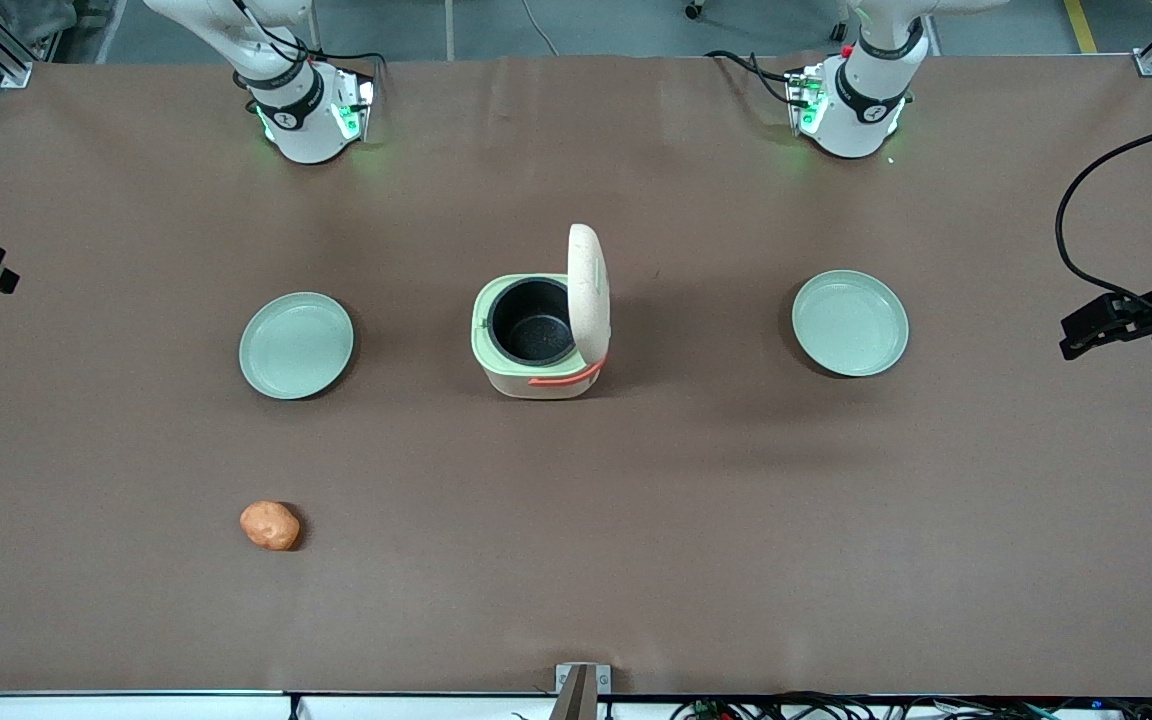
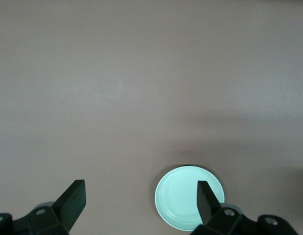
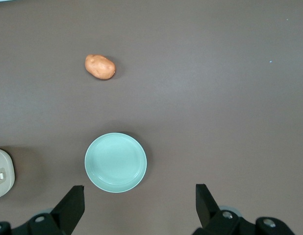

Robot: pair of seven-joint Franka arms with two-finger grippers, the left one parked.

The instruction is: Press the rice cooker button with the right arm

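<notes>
Brown table point(image 1: 576, 560), wide and flat. Cooker point(image 1: 536, 338) at centre, upright, lid point(image 1: 588, 290) raised on edge, pot mouth facing up; likely already popped by its button, which is not visible. Plates point(image 1: 296, 345) point(image 1: 850, 322) flank it. Potato point(image 1: 270, 525) nearer the camera. Gripper point(image 3: 137, 205), fingers spread, empty, high over the working-arm plate.

2 plates point(image 1: 296, 345), 1 potato point(image 1: 270, 526), 1 cooker point(image 1: 536, 340)
</notes>
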